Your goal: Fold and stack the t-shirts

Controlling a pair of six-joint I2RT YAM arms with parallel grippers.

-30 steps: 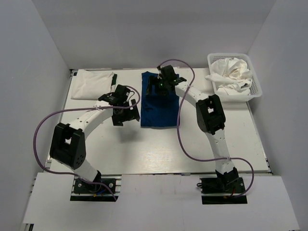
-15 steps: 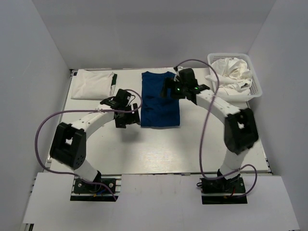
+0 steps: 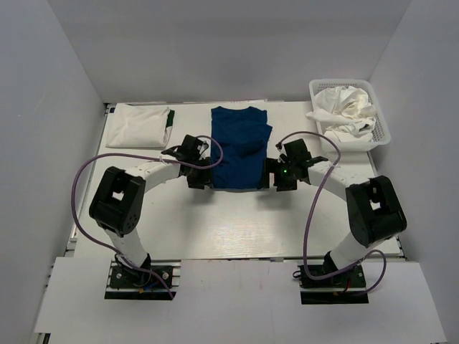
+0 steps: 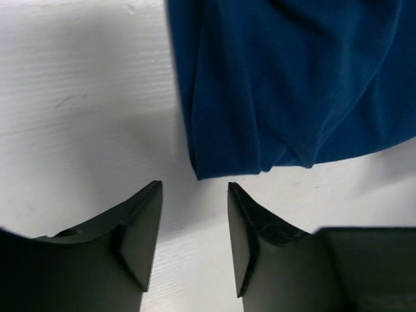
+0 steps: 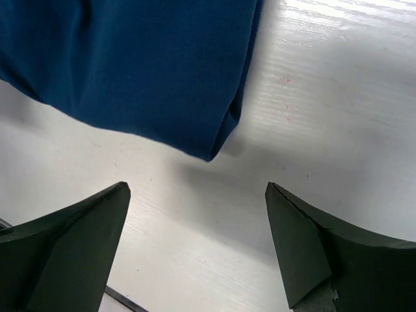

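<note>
Both arms have moved toward the near end of the blue t-shirt [image 3: 240, 147] since a second ago. Back then the right arm reached over the far part of the shirt near its collar, and the left arm hung beside the shirt's left edge, close to the near corner. Now the left gripper [image 3: 199, 175] sits at the near left corner and the right gripper [image 3: 276, 175] at the near right corner, flanking the hem.

In the left wrist view, the left gripper's [image 4: 195, 188] jaws stand partly apart with only bare surface [image 3: 237, 222] between them, just short of the shirt's corner. In the right wrist view, the right gripper's [image 5: 198, 188] jaws are spread wide, also holding nothing, with the other corner just beyond them.

The blue t-shirt lies in the middle of the surface, folded into a long, narrow rectangle, with soft creases and doubled edges at the near corners. A folded white t-shirt [image 3: 140, 125] rests at the far left. Crumpled white t-shirts [image 3: 344, 111] fill the basket [image 3: 384, 122] at the far right.
</note>
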